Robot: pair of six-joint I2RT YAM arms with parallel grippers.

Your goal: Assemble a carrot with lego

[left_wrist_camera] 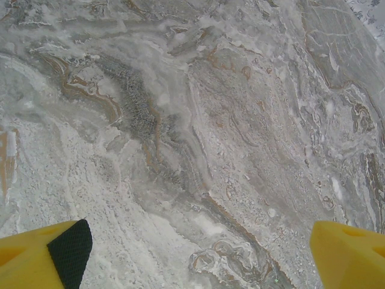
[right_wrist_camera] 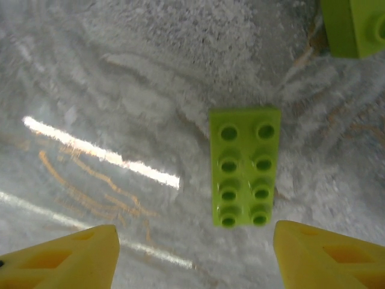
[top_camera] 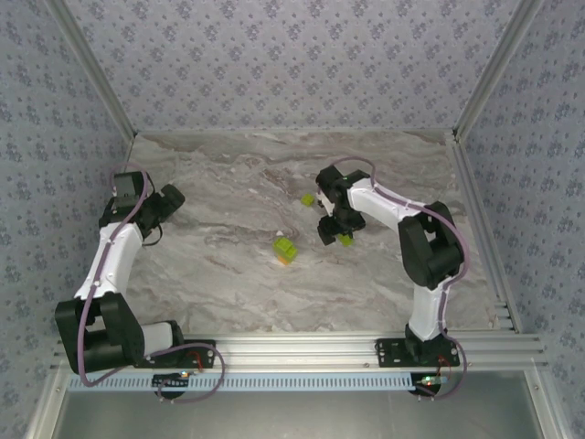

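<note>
1. Chiefly, risk of an off-centre pinch: eight-stud lime-green brick (right_wrist_camera: pixel 245 174) flat on the marble tabletop (right_wrist_camera: pixel 120 90), just ahead of the right claw (right_wrist_camera: pixel 195 244) and nearer the finger (right_wrist_camera: pixel 331 259) at the right of the wrist view. Liable to be nudged or spun by that finger before the other one meets it.
2. Next, risk of a slip: long axis of the brick in line with the claw's reach, so only the narrow width offered to the fingers. Smooth sides on a glossy surface, judged prone to skidding under a shallow or tilted approach.
3. Also, risk of a stray knock: second lime-green brick (right_wrist_camera: pixel 355 27) farther ahead and to the right of the same claw, apart from the first. Exposed to any overshoot forward.
4. Further, partly built carrot (top_camera: pixel 285 250), lime-green over orange, to the left of the right claw and near it, seen from above. Open to toppling by a careless swing or a skewed press.
5. Right claw released, fingers spread, nothing between them. Wrist pitched down over the table, arm folded at the elbow and reaching inward.
6. Left claw (left_wrist_camera: pixel 195 253) released wide and grasping nothing, above bare marble. Parked at the left side, well apart from every brick.
</note>
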